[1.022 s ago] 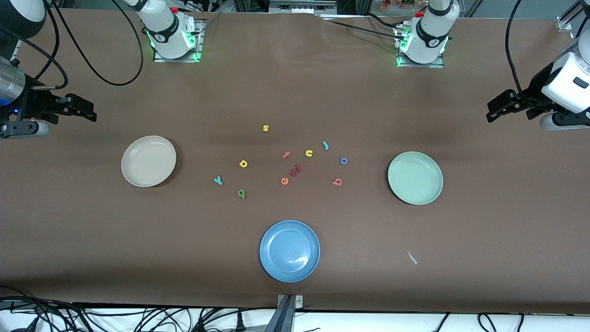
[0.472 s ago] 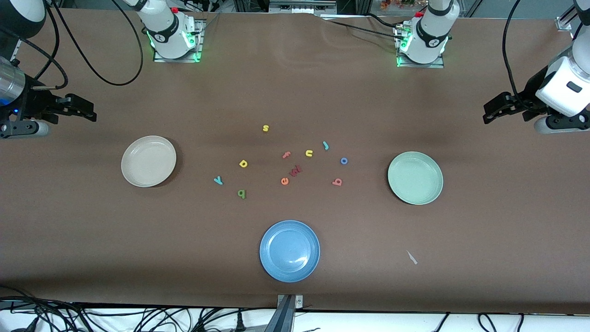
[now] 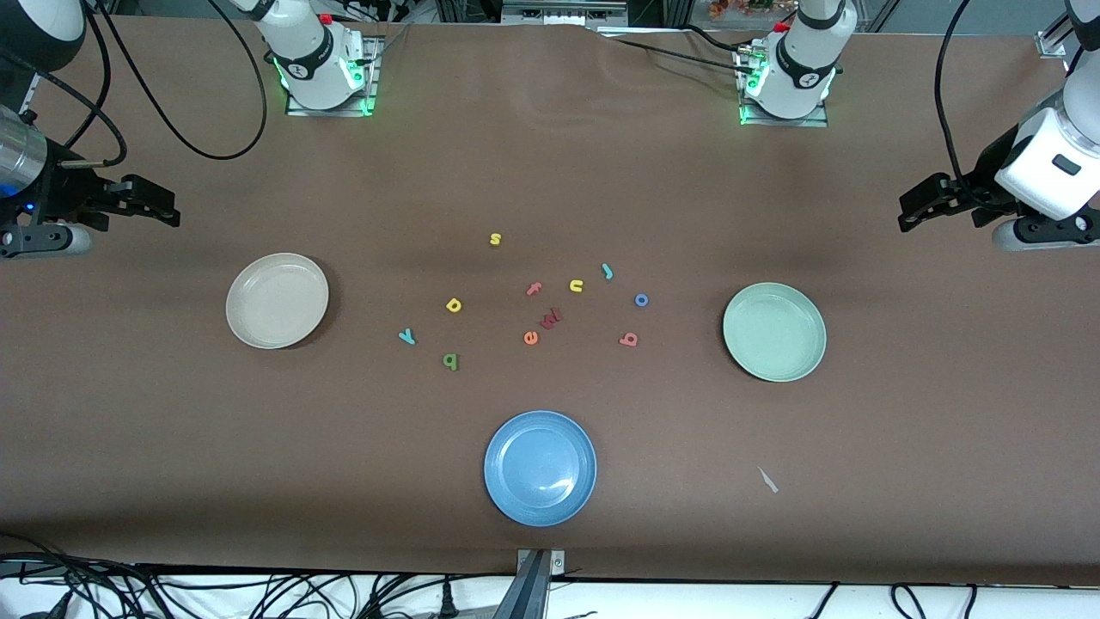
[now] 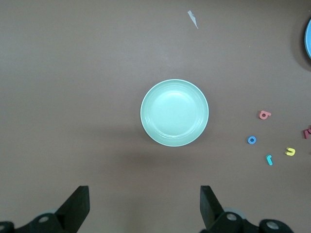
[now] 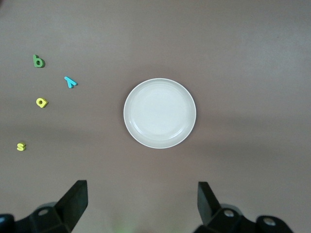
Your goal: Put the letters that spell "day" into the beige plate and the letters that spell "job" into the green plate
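Fig. Both my grippers up in the air, nothing held.

My left gripper (image 3: 913,209) hangs over bare table at the left arm's end, fingers (image 4: 77,206) spread wide, empty. Ahead of those fingertips, well apart: the green plate (image 4: 174,112), empty. Past the plate from my fingers, toward table centre: salmon b (image 4: 264,114), blue o (image 4: 251,140), teal j (image 4: 268,159), all flat on the cloth, none touching. Yellow u (image 4: 290,152) lies just beside the j.

My right gripper (image 3: 159,205) hangs over bare table at the right arm's end, fingers (image 5: 73,204) likewise wide, empty. Ahead of them, well apart: the beige plate (image 5: 159,113), empty. Past it toward centre: teal y (image 5: 70,82), yellow d (image 5: 42,102), green b (image 5: 38,61), each separate on the cloth. Yellow s (image 5: 20,146) sits apart from that group.

Mid-table, btwn the two letter groups: pink f (image 3: 534,289), orange e (image 3: 530,338), a dark red letter (image 3: 551,319) I can't read. Blue plate (image 3: 540,468) nearest the front camera, empty. Small pale scrap (image 3: 767,480) lies on the cloth nearer the front camera than the green plate.
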